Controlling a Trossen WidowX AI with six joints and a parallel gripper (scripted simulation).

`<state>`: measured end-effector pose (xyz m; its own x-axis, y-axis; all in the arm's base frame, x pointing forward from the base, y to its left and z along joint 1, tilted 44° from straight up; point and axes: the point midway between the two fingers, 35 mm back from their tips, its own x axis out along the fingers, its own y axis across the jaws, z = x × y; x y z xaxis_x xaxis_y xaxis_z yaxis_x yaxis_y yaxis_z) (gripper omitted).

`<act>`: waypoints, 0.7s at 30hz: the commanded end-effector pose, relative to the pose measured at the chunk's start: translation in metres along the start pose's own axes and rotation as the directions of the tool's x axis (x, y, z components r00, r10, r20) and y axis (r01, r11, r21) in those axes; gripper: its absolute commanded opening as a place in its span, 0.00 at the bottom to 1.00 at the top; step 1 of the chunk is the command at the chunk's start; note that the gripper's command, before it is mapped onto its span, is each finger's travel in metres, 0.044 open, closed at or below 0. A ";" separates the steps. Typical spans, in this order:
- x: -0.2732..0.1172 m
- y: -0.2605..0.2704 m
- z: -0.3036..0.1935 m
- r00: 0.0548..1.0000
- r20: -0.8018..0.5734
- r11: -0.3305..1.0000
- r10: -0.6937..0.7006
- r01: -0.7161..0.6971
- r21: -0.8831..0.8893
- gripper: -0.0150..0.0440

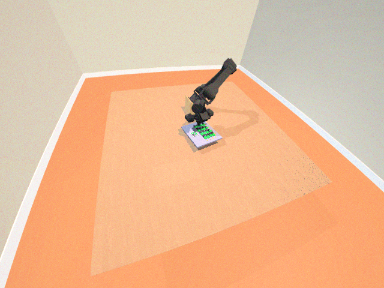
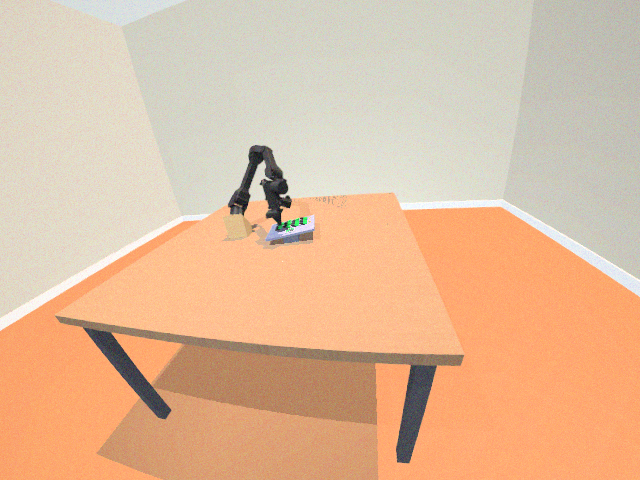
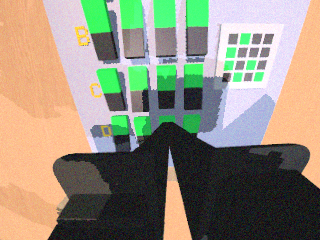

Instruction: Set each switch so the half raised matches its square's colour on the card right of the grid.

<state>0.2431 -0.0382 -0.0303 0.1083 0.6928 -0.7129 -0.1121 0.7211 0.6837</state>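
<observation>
The gripper (image 1: 198, 123) (image 2: 279, 222) (image 3: 167, 127), its jaws together and gripping nothing, is reaching over row D of the switch panel (image 1: 198, 143) (image 2: 273, 235) (image 3: 245, 112); the card (image 1: 194, 134) (image 2: 290, 229) (image 3: 270, 56) is lying beside the grid, and the panel is sitting tilted on the table (image 1: 149, 186) (image 2: 258, 294) (image 3: 25, 155)

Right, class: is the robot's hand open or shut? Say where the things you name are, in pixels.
Shut: in the wrist view the fingertips of the hand (image 1: 198, 124) (image 2: 279, 222) (image 3: 169, 125) meet in one point, with nothing visible between them.
</observation>
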 end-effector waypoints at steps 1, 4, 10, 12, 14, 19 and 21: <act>0.001 0.000 0.000 1.000 0.002 1.000 0.004 -0.004 0.005 0.25; 0.002 0.000 0.000 1.000 0.002 1.000 0.004 -0.004 0.005 0.25; 0.002 0.000 0.000 1.000 0.002 1.000 0.004 -0.004 0.005 0.25; 0.003 0.000 0.000 1.000 0.002 1.000 0.004 -0.004 0.005 0.25; 0.003 0.000 0.000 1.000 0.002 1.000 0.004 -0.004 0.005 0.25; 0.004 0.000 0.000 1.000 0.002 1.000 0.004 -0.004 0.005 0.25; 0.004 0.000 0.000 1.000 0.002 1.000 0.004 -0.004 0.005 0.25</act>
<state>0.2436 -0.0365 -0.0319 0.1095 0.6924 -0.7131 -0.1122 0.7215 0.6833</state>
